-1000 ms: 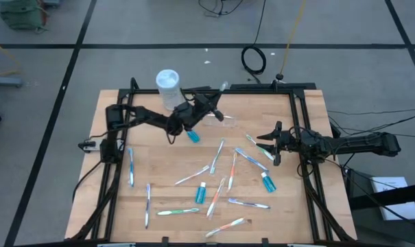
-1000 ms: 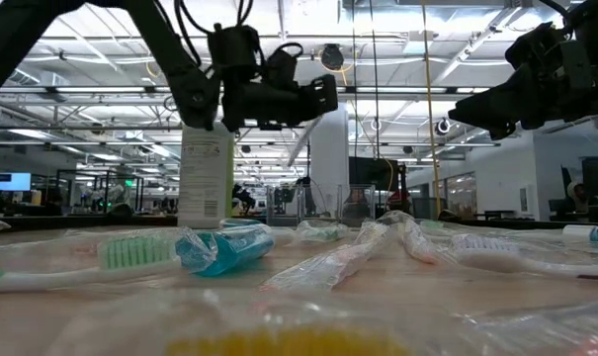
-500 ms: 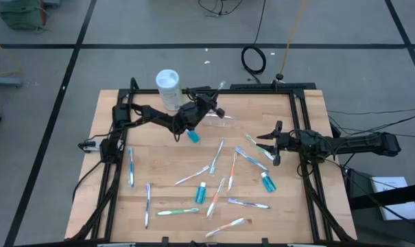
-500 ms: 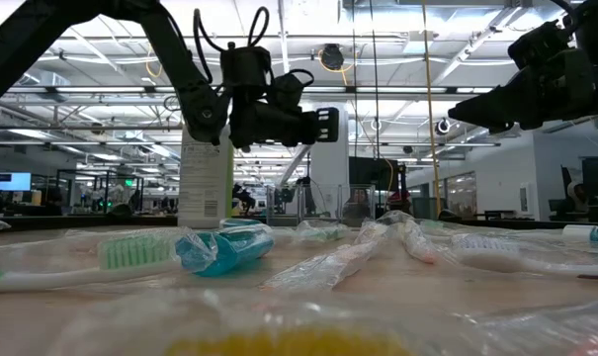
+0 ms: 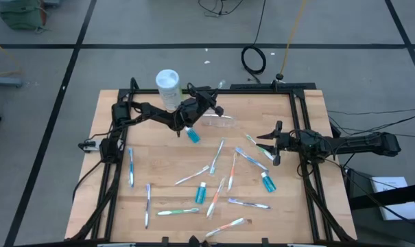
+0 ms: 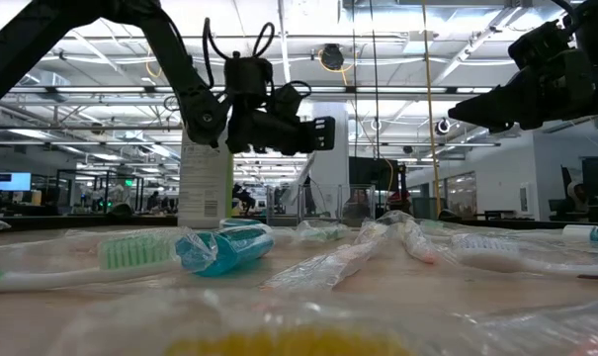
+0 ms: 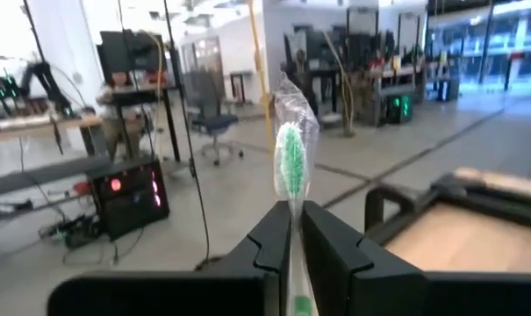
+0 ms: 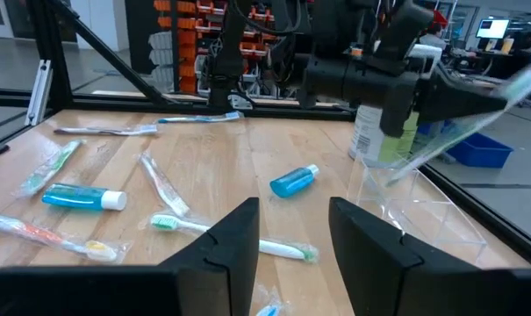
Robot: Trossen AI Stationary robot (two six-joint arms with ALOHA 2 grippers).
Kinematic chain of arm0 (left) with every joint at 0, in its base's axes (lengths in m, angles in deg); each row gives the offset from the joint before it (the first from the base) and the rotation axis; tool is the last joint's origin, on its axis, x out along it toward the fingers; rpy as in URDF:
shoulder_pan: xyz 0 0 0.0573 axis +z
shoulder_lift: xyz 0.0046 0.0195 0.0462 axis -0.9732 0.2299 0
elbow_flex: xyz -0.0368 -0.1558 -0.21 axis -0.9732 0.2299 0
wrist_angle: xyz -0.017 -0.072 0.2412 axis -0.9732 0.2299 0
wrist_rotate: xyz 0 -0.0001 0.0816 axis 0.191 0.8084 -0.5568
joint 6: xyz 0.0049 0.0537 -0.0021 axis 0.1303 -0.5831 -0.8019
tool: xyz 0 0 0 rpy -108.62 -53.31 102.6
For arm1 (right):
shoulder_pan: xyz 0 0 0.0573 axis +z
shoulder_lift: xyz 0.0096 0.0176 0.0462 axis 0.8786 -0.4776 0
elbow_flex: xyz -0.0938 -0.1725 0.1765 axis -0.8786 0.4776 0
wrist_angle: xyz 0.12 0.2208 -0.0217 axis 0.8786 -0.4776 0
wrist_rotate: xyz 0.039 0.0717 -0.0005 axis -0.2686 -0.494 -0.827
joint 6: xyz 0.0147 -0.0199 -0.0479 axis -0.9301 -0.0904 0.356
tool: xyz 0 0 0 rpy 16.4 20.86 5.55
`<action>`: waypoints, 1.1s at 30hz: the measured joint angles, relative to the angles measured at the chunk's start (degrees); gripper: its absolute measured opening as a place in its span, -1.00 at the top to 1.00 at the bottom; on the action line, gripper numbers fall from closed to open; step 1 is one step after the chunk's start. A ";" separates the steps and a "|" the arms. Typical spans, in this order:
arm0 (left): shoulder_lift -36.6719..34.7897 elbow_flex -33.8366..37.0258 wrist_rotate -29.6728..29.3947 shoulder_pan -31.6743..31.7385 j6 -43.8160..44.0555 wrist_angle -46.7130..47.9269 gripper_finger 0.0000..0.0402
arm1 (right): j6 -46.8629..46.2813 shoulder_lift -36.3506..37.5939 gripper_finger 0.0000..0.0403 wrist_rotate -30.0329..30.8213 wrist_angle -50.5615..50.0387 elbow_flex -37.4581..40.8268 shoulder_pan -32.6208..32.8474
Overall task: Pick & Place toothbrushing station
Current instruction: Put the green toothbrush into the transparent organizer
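Note:
A toothbrush (image 7: 290, 158) with green bristles, wrapped in clear plastic, is held by my left gripper (image 5: 214, 108), which is shut on it above the table's far side. The gripper hovers close to a small clear plastic cup (image 8: 397, 200) and a white canister (image 5: 168, 86). Near the gripper, a blue toothpaste tube (image 5: 192, 134) lies on the wood. Two more tubes (image 5: 201, 193) (image 5: 267, 181) and several wrapped toothbrushes (image 5: 217, 152) are scattered flat across the middle. My right gripper (image 5: 269, 145) stands open at the right side, touching nothing. My left gripper pinches the toothbrush's handle (image 7: 291, 224) between its two fingers, through the clear wrapper. The fingers lie level, along the brush. The bristle head sticks out past the fingertips, and the brush is lifted clear of the table.
The white canister stands upright at the far left. The clear cup (image 5: 221, 123) sits on the table just to its right. Black frame rails (image 5: 300, 110) run along the left, right and far edges. Bare wood (image 5: 111, 206) shows near the front left corner.
My left gripper has come down lower over the table's far side with the toothbrush still in it, shifting slightly toward the far edge. The toothbrush stays clear of the table. My right gripper has kept its place.

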 joint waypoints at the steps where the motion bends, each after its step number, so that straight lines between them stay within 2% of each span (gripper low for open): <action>1: 0.00 0.00 0.02 0.04 0.55 0.71 0.84 | 0.00 0.00 0.35 -0.01 -0.02 -0.02 -0.01; 4: 0.00 0.00 0.02 -0.35 0.52 1.08 0.84 | 0.00 0.00 0.35 0.02 -0.02 0.00 0.01; 8: -0.37 0.00 -1.28 -1.78 -3.84 1.64 0.84 | 0.22 0.00 0.35 0.02 -0.02 -0.01 -0.02; 11: -1.63 0.00 -5.22 -3.32 -5.54 4.49 0.84 | 0.23 0.00 0.35 -0.01 -0.02 0.00 0.01; 15: -4.68 0.00 -12.54 -5.24 -7.68 14.13 0.83 | 1.05 0.00 0.35 -0.01 -0.02 0.00 0.01; 18: -8.19 0.00 -17.01 -6.56 -5.75 21.62 0.83 | 1.05 0.00 0.35 0.01 -0.02 0.00 0.00; 23: -14.43 0.00 -17.99 -7.89 -1.58 36.82 0.83 | 1.05 0.02 0.35 0.02 -0.02 0.00 0.01; 33: -21.54 0.00 -15.64 -8.35 5.09 54.14 0.84 | 1.05 0.02 0.35 -0.01 -0.02 0.00 0.01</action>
